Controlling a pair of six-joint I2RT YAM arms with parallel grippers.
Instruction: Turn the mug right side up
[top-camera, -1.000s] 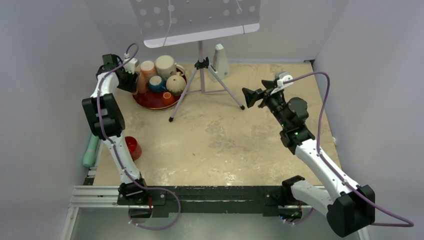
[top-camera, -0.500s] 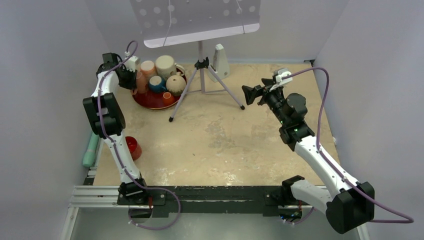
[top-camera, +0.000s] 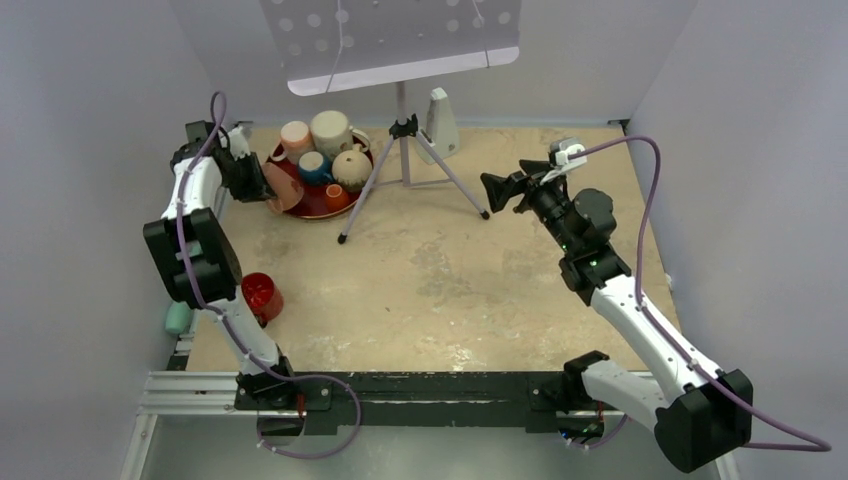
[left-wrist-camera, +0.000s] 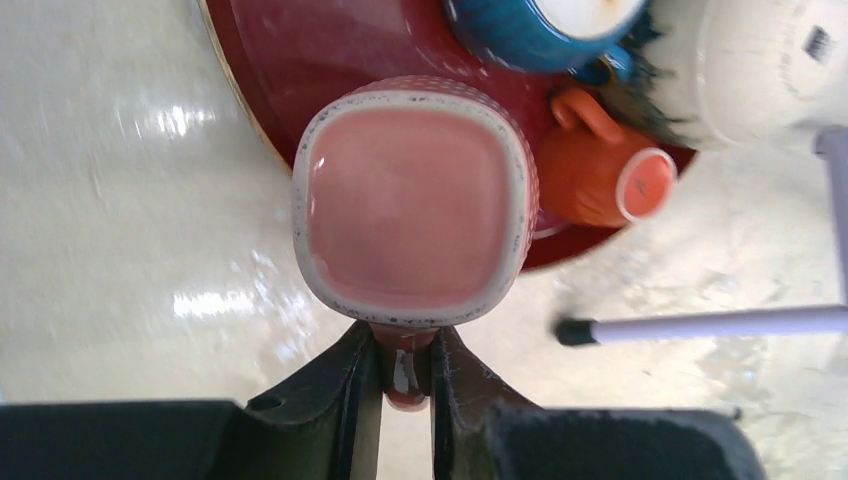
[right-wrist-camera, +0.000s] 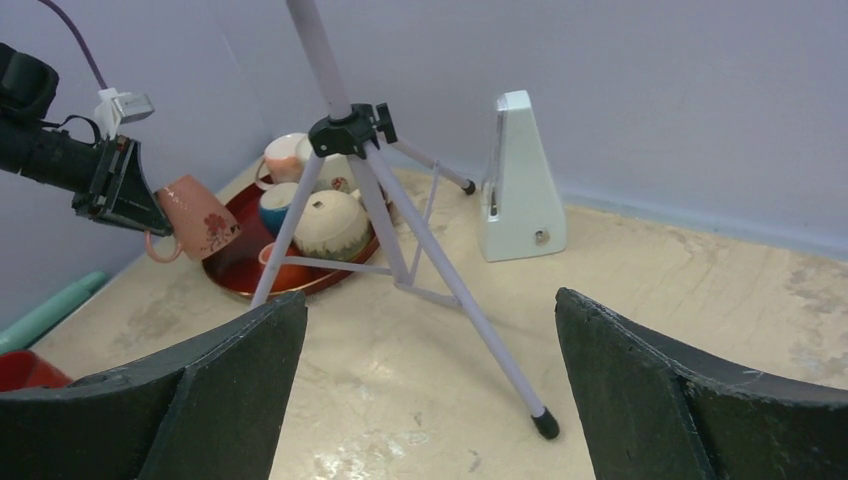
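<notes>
Your left gripper (left-wrist-camera: 405, 350) pinches the mug (left-wrist-camera: 410, 205) by its handle, held above the tray's (left-wrist-camera: 260, 60) left rim, likely for room to flip. It looks tilted, though I can't tell which end faces up. Right gripper (top-camera: 497, 192) is spread wide, idle.

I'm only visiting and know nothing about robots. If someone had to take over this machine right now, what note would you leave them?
Left end effector: shut on the handle of the pink speckled ceramic mug, holding it tilted in the air over the edge of the dark red round tray.
Right end effector: open, empty, hovering above the right side of the beige table, touching nothing.
Done: mug gripped and off the tray.
Left to do: turn it mouth-up, set it down, release.
</notes>
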